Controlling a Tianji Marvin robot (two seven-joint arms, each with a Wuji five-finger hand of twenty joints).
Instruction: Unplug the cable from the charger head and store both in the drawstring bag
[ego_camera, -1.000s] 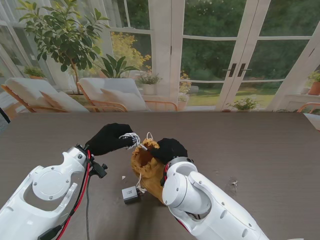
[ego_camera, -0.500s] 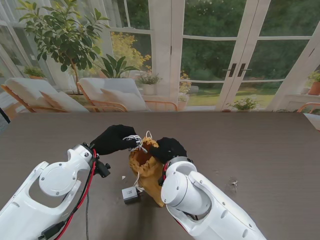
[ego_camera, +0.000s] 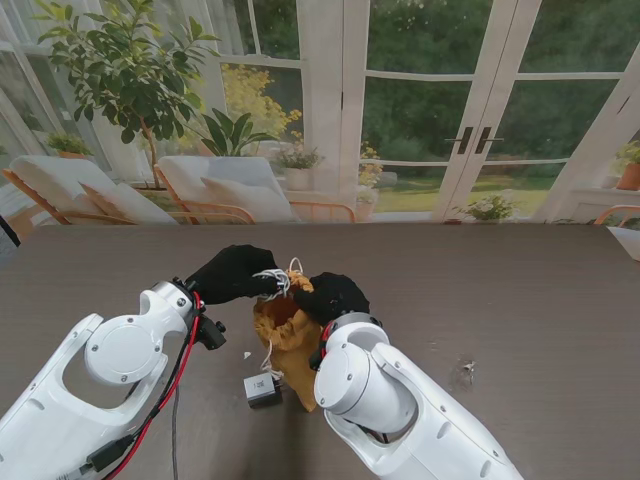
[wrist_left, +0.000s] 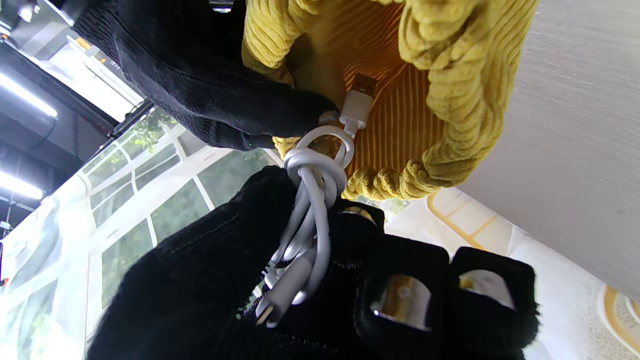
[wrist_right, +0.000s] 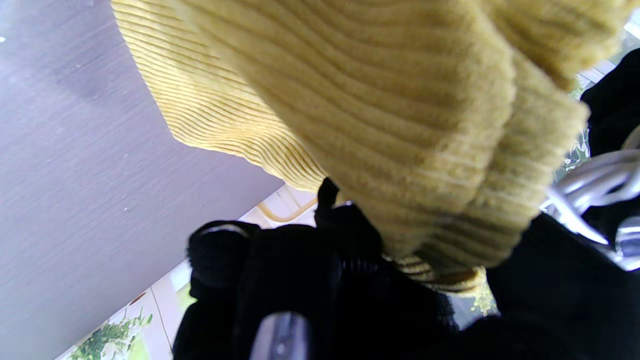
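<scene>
The mustard-yellow ribbed corduroy drawstring bag (ego_camera: 288, 335) hangs open-mouthed over the dark grey table (ego_camera: 520, 290). The black-gloved right hand (ego_camera: 330, 296) grasps the bag's rim on its right side, holding the mouth up. The black-gloved left hand (ego_camera: 234, 274) clenches the bundled, knotted white cable (wrist_left: 312, 200) at the bag's mouth; one white plug end (wrist_left: 356, 102) hangs just inside the opening. The small grey cube-shaped charger head (ego_camera: 261, 389) lies on the table outside the bag, nearer to me.
</scene>
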